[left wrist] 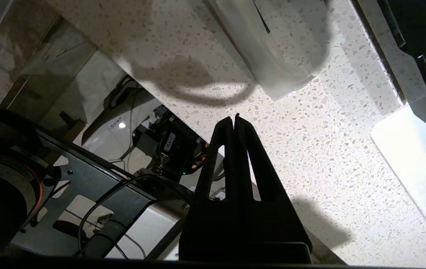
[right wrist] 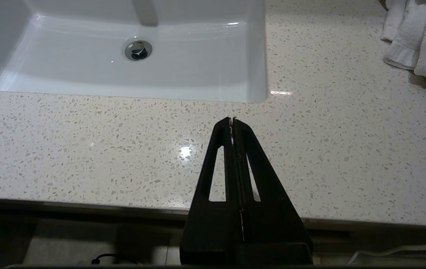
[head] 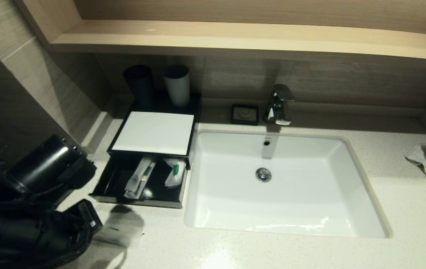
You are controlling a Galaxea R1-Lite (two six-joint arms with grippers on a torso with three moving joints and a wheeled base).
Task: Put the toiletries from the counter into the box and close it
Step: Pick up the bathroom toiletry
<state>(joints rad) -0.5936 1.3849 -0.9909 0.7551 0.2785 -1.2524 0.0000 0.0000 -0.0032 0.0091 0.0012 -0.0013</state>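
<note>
Box (head: 153,134) drawer open toward counter's (head: 272,254) front edge.

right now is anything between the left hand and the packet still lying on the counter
Nothing visible. The left hand, shut and empty, hangs over bare counter near its front edge, and the packet lies just ahead of its tips on open stone. The open drawer of the box sits right behind the packet.

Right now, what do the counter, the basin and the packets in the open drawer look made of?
Counter: polished speckled stone or composite; glossy glare spot.
Basin: glazed white ceramic, probably; smooth, with bright reflections.
Packets: thin translucent plastic film, crinkled, contents showing through.
Drawer: black, glossy inside; plastic or lacquer, unclear.
</note>
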